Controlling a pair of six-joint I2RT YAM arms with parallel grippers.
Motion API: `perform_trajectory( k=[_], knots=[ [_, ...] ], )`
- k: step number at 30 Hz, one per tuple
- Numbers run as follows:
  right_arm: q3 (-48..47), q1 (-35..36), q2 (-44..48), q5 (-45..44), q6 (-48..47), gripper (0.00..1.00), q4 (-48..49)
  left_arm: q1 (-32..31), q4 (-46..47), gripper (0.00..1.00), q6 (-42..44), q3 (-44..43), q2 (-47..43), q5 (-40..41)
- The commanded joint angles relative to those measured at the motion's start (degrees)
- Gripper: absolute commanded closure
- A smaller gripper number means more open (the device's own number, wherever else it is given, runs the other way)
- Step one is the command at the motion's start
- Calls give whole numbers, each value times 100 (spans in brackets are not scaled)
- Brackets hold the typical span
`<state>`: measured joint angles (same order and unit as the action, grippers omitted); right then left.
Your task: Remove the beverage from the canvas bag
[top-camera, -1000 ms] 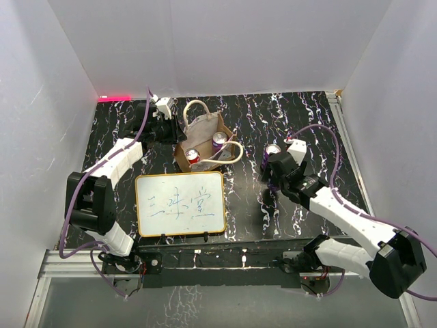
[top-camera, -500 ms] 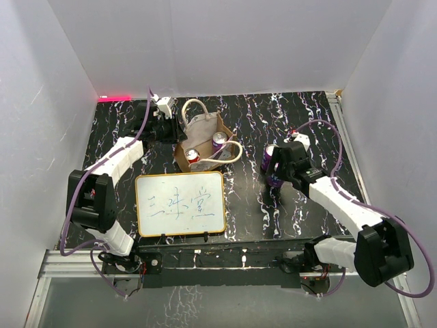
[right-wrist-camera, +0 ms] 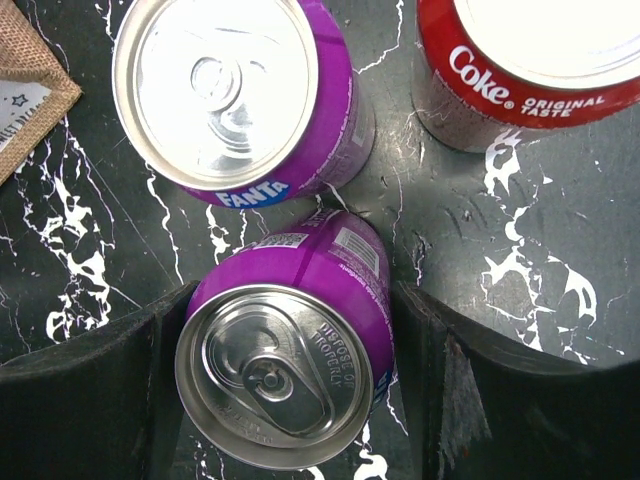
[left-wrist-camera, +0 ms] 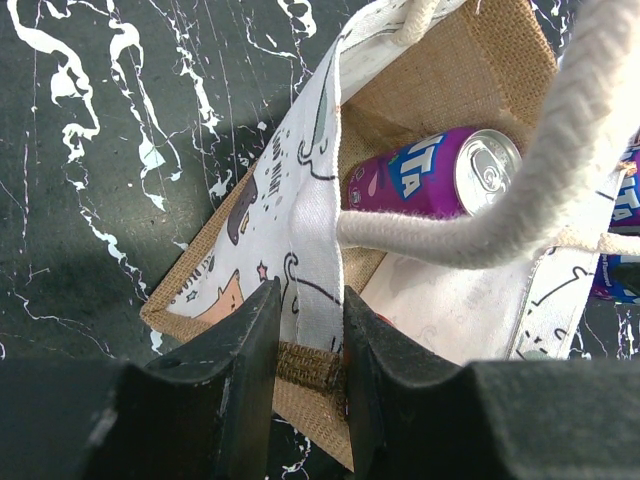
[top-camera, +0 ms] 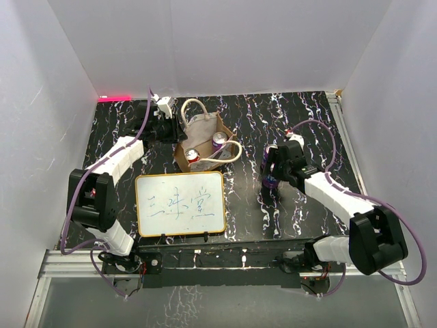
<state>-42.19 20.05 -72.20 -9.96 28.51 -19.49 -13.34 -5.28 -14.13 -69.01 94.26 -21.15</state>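
Observation:
The canvas bag (top-camera: 205, 127) stands open at the table's back middle, with a red can (top-camera: 193, 156) and a purple can (top-camera: 218, 139) inside. My left gripper (top-camera: 172, 130) is shut on the bag's left wall; the left wrist view shows the wall (left-wrist-camera: 300, 200) pinched between the fingers of the left gripper (left-wrist-camera: 310, 300), and a purple Fanta can (left-wrist-camera: 430, 175) lies inside under a cream handle (left-wrist-camera: 520, 190). My right gripper (top-camera: 272, 171) is right of the bag. In the right wrist view it (right-wrist-camera: 293, 295) is shut on a slightly tilted purple can (right-wrist-camera: 275, 375), low over the table.
An orange-framed whiteboard (top-camera: 180, 203) lies in front of the bag. In the right wrist view an upright purple Fanta can (right-wrist-camera: 220, 90) and a red Coke can (right-wrist-camera: 530, 50) stand just beyond the held can, and a bag corner (right-wrist-camera: 25, 90) shows at the left. White walls enclose the table.
My right gripper has carried the purple can slightly left, back and lower, down toward the table. My left gripper and the bag have stayed put.

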Motion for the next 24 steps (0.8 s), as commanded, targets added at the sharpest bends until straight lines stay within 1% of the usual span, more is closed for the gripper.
perform_trajectory(
  k=[1,8,10,12,14,17,22,24],
  knots=[
    [-205,-46,-50,-80,-73,87,779,-29,-158,73,-6,-183,-12,-74],
    [-270,-62,-154,-93,-161,80,832,-29,-162,73,-9,-176,-36,-74],
    [-287,-70,-179,-69,-217,76,853,-32,-155,73,-7,-174,-39,-74],
    [-318,-75,-195,-68,-269,69,846,-34,-149,73,-3,-167,-48,-74],
    [-364,-81,-190,-33,-320,55,803,-34,-149,73,-12,-172,-59,-69],
    [-412,-81,-122,-7,-391,38,696,-30,-150,73,-11,-171,-68,-63],
    [-404,-84,172,-51,-599,3,513,-29,-141,73,-16,-156,-111,-72],
    [-404,-85,316,-107,-701,0,434,-32,-134,73,-22,-156,-124,-80]
  ],
)
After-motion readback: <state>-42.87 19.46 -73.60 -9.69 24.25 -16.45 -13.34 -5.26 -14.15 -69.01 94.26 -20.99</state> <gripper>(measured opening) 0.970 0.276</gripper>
